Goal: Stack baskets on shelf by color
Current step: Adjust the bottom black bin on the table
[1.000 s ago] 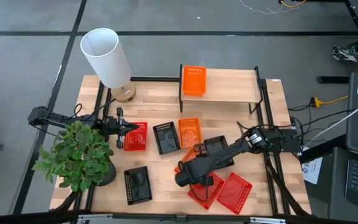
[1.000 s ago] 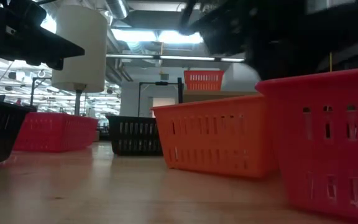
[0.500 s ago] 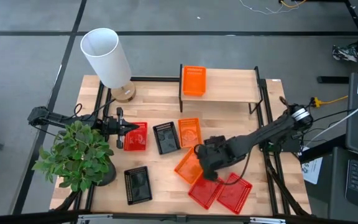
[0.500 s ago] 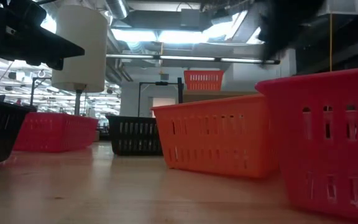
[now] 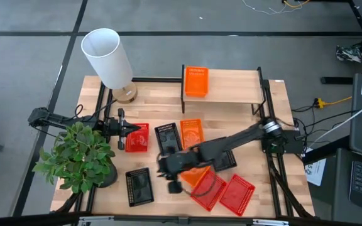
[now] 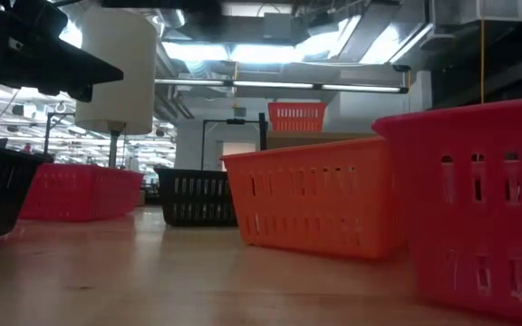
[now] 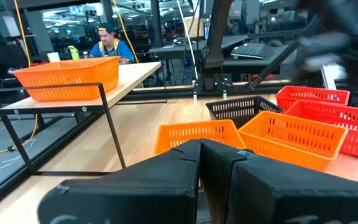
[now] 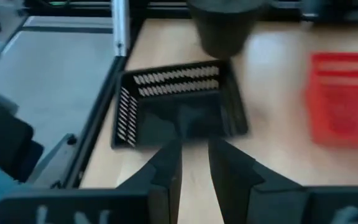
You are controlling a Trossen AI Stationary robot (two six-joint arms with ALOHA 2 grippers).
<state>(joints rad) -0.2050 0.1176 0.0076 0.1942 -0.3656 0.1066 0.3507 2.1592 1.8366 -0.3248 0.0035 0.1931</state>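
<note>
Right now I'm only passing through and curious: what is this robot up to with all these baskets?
It is sorting baskets by color onto the shelf, where one orange basket already sits. The right gripper, empty with its fingers slightly apart, reaches across the table toward a black basket near the plant. The left gripper waits shut beside a red basket.

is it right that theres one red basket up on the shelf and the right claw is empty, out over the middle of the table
Not quite: the basket on the shelf is orange, not red, as the high view shows. The rest holds: the right claw is empty, out over the middle of the table.
</note>
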